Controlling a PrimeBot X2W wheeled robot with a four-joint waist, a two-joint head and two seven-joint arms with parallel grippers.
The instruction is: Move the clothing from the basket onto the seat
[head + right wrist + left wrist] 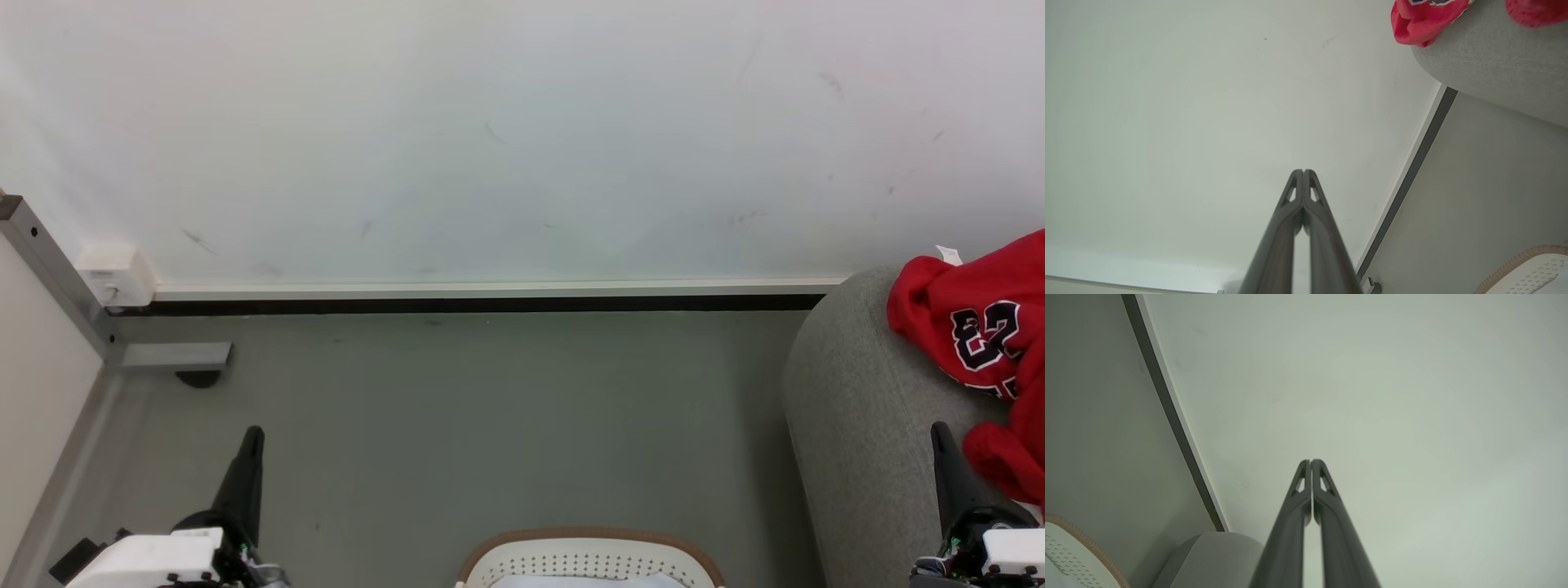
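Observation:
Red clothing (980, 335), a jersey with black-and-white number 23, lies heaped on the grey seat (857, 425) at the right edge of the head view. The right wrist view catches its red folds (1421, 20) on the seat's rounded edge (1494, 69). The cream basket (588, 559) with brown rim sits at the bottom centre, something pale inside it. My left gripper (253, 433) is shut and empty at the lower left, fingertips together (1311, 461). My right gripper (939, 429) is shut and empty over the seat in the head view, below the jersey, tips touching (1303, 171).
A white wall (522, 139) with a dark skirting strip runs across the back. A grey metal frame leg and foot (175, 359) stand at the left by a white panel. Grey floor (490, 425) lies between the basket and the wall.

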